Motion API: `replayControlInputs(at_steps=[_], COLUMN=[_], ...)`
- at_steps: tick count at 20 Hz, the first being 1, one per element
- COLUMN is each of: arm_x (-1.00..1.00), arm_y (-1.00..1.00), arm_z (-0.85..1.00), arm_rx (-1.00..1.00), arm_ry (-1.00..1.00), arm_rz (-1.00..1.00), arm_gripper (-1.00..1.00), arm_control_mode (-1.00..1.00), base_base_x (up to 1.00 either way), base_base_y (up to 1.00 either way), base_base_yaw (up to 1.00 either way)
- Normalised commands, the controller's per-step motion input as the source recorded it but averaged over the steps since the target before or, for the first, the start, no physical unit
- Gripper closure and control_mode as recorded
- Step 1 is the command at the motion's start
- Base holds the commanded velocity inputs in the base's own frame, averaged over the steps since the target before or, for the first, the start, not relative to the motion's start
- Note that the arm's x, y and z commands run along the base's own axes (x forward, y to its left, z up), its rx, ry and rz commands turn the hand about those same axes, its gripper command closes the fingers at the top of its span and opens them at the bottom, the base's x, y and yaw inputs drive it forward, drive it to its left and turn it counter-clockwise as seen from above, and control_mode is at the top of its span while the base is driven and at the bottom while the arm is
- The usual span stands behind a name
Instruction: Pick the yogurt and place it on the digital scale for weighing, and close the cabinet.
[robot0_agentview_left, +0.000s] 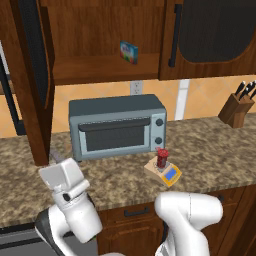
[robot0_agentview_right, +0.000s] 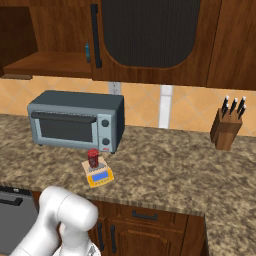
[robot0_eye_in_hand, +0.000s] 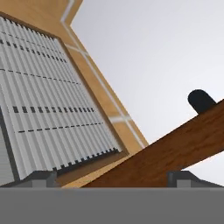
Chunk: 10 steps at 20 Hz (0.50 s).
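Note:
The yogurt (robot0_agentview_left: 162, 158) (robot0_agentview_right: 93, 157), a small red cup, stands upright on the digital scale (robot0_agentview_left: 169, 174) (robot0_agentview_right: 100, 176), a flat tan device on the counter in front of the toaster oven. The cabinet (robot0_agentview_left: 100, 45) (robot0_agentview_right: 45, 45) is open, and its dark brown door (robot0_agentview_left: 27, 80) swings out at the left. My gripper (robot0_agentview_left: 58, 162) (robot0_eye_in_hand: 113, 177) is open and holds nothing. It is low at the counter's left, just under that door, pointing upward. In the hand view the door's lower edge (robot0_eye_in_hand: 175, 153) crosses just past the fingertips, with the black handle's end (robot0_eye_in_hand: 201, 100) behind it.
A blue-green box (robot0_agentview_left: 129, 51) (robot0_agentview_right: 87, 52) sits on the cabinet shelf. A grey toaster oven (robot0_agentview_left: 117, 125) (robot0_agentview_right: 75, 125) stands at the counter's back. A knife block (robot0_agentview_left: 237, 110) (robot0_agentview_right: 227, 127) is far right. The neighbouring cabinet door (robot0_agentview_left: 215, 35) (robot0_agentview_right: 145, 35) is shut. Window blinds (robot0_eye_in_hand: 52, 109) show in the hand view.

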Motion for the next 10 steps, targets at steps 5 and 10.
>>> replayControlInputs(at_steps=[5,10], arm_x=[-0.02,0.11], arm_y=[0.96,0.62], arm_z=[0.28,0.27], arm_rx=[-0.1,-0.02], arm_ry=[0.03,0.24], arm_rz=[-0.05,-0.05], arm_gripper=[-1.0,-1.0], arm_control_mode=[-1.0,-1.0], base_base_x=[0.0,0.0], base_base_y=[0.0,0.0], base_base_yaw=[0.0,0.0])
